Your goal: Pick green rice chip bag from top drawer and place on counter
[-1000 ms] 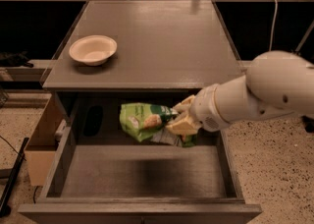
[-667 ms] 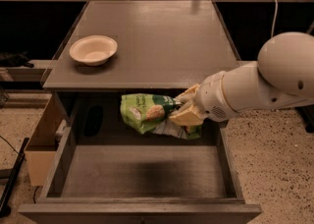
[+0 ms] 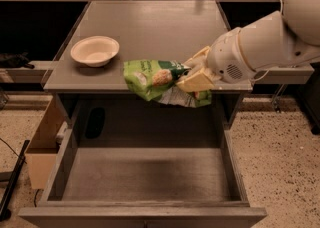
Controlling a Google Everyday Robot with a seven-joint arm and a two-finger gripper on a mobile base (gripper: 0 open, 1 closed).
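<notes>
Green bag [image 3: 154, 79], one, in end effector [image 3: 196, 75] above drawer [image 3: 145, 174]

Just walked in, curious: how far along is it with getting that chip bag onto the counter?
Done: the green rice chip bag is out of the open top drawer. In hand: the end effector grips it at the front edge of the counter. Left: setting it down, releasing.
</notes>
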